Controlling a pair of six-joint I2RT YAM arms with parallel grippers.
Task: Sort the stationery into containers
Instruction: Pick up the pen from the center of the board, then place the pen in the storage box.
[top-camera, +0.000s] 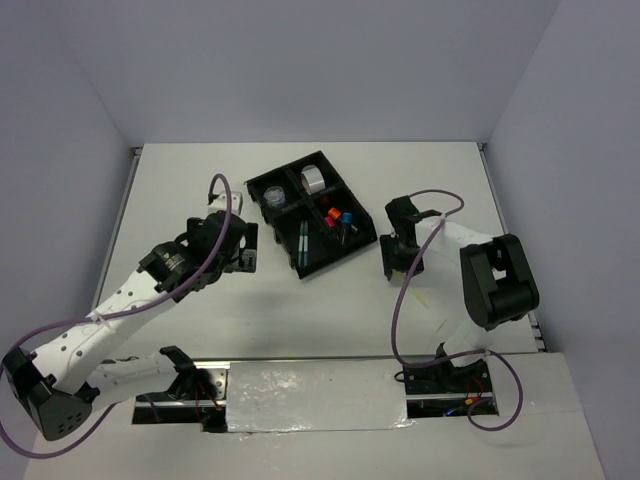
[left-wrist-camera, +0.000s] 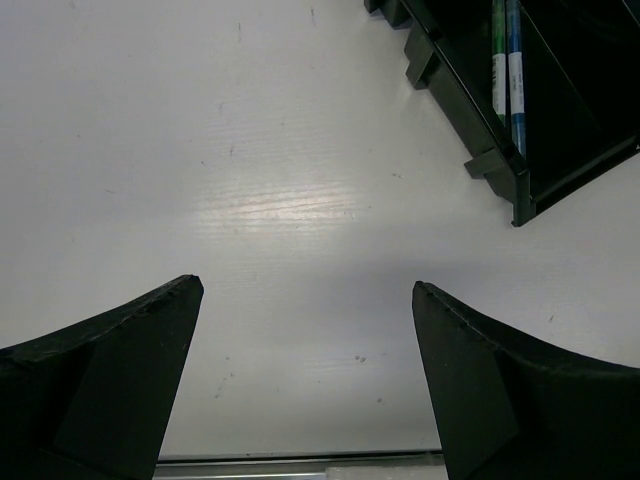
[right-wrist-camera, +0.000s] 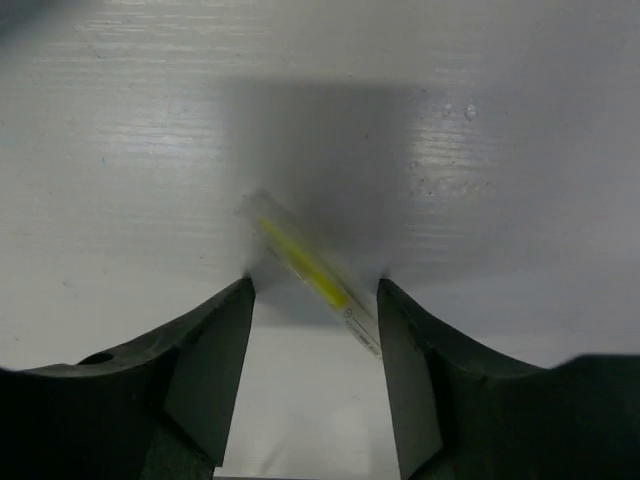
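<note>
Pen (right-wrist-camera: 292, 256) print unreadable, right claw (right-wrist-camera: 315, 287) astride it, grip unclear, left claw (left-wrist-camera: 306, 288) released.

The top external camera looks down from high behind the robot, far enough back to take in the whole table (top-camera: 300, 330) and the black tray (top-camera: 292, 256). The left wrist camera faces down, well above the tabletop, past the left gripper (left-wrist-camera: 306, 284). It shares the tray's near corner with the overhead view. The right wrist camera sits closer, looking past the right gripper (right-wrist-camera: 315, 283) at a yellow pen (right-wrist-camera: 300, 265).
</note>
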